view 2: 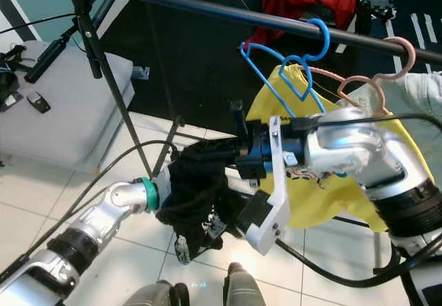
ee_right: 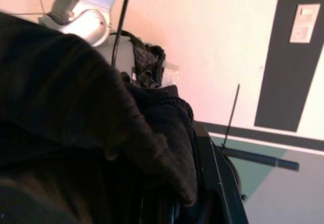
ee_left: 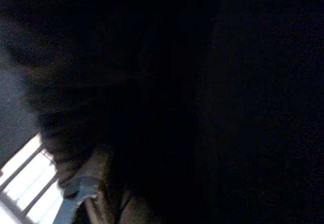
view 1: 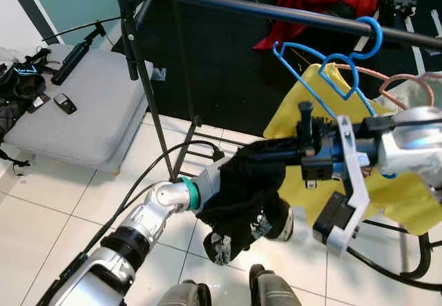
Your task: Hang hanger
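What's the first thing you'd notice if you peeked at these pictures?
The black garment bunched between the two silver arms in the middle, with the right gripper reaching into it from the right. Behind it a bright yellow garment hangs on a blue hanger from the black clothes rail. A pink hanger hooks on the rail beside it.

rail (view 1: pixel 228 5) free at left, hangers (view 1: pixel 345 61) crowd right end

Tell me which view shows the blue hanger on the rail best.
The left eye view: the blue hanger shows whole, hooked on the black rail above the yellow garment. The right eye view shows it too, its lower end behind the right arm. The wrist views show black cloth.
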Robot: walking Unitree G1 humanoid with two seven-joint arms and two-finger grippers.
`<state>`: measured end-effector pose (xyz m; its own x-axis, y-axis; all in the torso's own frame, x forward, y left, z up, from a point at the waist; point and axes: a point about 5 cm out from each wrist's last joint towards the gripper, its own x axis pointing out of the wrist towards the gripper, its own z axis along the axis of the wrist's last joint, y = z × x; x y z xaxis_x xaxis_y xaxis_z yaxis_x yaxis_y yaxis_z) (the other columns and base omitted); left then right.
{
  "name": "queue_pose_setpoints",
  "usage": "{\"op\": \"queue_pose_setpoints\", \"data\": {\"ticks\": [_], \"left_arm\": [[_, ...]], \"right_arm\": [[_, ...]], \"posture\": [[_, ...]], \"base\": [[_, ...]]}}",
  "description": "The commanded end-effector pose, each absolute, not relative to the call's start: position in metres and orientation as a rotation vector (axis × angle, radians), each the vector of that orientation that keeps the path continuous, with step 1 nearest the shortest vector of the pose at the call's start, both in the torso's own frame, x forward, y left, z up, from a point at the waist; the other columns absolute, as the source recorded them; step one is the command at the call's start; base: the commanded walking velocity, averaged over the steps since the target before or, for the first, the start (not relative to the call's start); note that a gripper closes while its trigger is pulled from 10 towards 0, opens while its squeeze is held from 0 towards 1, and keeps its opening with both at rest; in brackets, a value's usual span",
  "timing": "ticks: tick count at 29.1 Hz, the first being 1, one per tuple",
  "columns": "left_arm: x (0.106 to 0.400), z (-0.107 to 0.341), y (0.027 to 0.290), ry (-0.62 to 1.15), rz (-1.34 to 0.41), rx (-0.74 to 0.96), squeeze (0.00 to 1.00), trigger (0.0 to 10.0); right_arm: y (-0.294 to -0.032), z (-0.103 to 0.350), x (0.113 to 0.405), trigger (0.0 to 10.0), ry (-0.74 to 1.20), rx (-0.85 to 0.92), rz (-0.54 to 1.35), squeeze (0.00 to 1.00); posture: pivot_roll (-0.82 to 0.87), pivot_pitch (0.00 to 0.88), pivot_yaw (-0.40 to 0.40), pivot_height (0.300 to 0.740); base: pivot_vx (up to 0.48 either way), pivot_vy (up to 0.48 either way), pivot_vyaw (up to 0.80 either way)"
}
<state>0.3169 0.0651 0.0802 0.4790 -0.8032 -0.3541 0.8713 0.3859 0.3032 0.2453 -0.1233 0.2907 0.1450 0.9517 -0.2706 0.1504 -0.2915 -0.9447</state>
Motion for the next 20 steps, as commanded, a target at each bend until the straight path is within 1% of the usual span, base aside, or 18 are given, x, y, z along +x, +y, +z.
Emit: {"op": "queue_pose_setpoints", "data": {"ticks": [1, 4, 5, 8, 9, 12, 13, 15, 16, 17, 18, 19, 20], "left_arm": [[0.315, 0.073, 0.068, 0.192, -1.059, 0.497, 0.0, 0.0], [0.328, 0.069, 0.085, 0.232, -0.922, 0.604, 0.0, 0.0], [0.328, 0.069, 0.085, 0.232, -0.922, 0.604, 0.0, 0.0], [0.341, 0.076, 0.106, 0.233, -0.787, 0.653, 0.0, 0.0], [0.341, 0.076, 0.106, 0.233, -0.787, 0.653, 0.0, 0.0], [0.357, 0.092, 0.131, 0.195, -0.612, 0.727, 0.0, 0.0], [0.357, 0.092, 0.131, 0.195, -0.612, 0.727, 0.0, 0.0], [0.369, 0.113, 0.148, 0.12, -0.492, 0.755, 0.0, 0.0], [0.372, 0.123, 0.152, 0.081, -0.463, 0.761, 0.0, 0.0], [0.372, 0.123, 0.152, 0.081, -0.463, 0.761, 0.0, 0.0], [0.374, 0.13, 0.155, 0.045, -0.451, 0.762, 0.0, 0.0], [0.374, 0.13, 0.155, 0.045, -0.451, 0.762, 0.0, 0.0], [0.373, 0.136, 0.153, 0.01, -0.475, 0.757, 0.0, 0.0]], "right_arm": [[-0.123, 0.301, 0.239, 0.0, -1.153, -1.598, 1.205, 0.0], [-0.13, 0.303, 0.24, 0.0, -1.11, -1.616, 1.191, 0.0], [-0.13, 0.303, 0.24, 0.0, -1.11, -1.616, 1.191, 0.0], [-0.141, 0.297, 0.239, 0.0, -1.037, -1.628, 1.195, 0.0], [-0.141, 0.297, 0.239, 0.0, -1.037, -1.628, 1.195, 0.0], [-0.154, 0.284, 0.238, 0.0, -0.901, -1.64, 1.223, 0.0], [-0.154, 0.284, 0.238, 0.0, -0.901, -1.64, 1.223, 0.0], [-0.168, 0.257, 0.235, 0.0, -0.72, -1.641, 1.294, 0.0], [-0.173, 0.244, 0.233, 0.0, -0.653, -1.626, 1.322, 0.0], [-0.173, 0.244, 0.233, 0.0, -0.653, -1.626, 1.322, 0.0], [-0.177, 0.235, 0.231, 0.0, -0.6, -1.603, 1.338, 0.0], [-0.177, 0.235, 0.231, 0.0, -0.6, -1.603, 1.338, 0.0], [-0.181, 0.225, 0.231, 0.0, -0.551, -1.6, 1.355, 0.0]], "posture": [[-0.2, 0.119, 0.098, 0.74], [-0.2, 0.118, 0.1, 0.74], [-0.2, 0.118, 0.1, 0.74], [-0.21, 0.118, 0.102, 0.74], [-0.21, 0.118, 0.102, 0.74], [-0.21, 0.123, 0.106, 0.74], [-0.21, 0.123, 0.106, 0.74], [-0.2, 0.128, 0.109, 0.74], [-0.2, 0.128, 0.109, 0.74], [-0.2, 0.128, 0.109, 0.74], [-0.2, 0.131, 0.113, 0.74], [-0.2, 0.131, 0.113, 0.74], [-0.2, 0.131, 0.113, 0.74]], "base": [[0.0, 0.0, 0.0], [0.0, 0.0, 0.0], [0.0, 0.0, 0.0], [0.0, 0.0, 0.0], [0.0, 0.0, 0.0], [0.0, 0.0, 0.0], [0.0, 0.0, 0.0], [0.0, 0.0, 0.0], [0.0, 0.0, 0.0], [0.0, 0.0, 0.0], [0.0, 0.0, 0.0], [0.0, 0.0, 0.0], [0.0, 0.0, 0.0]]}}
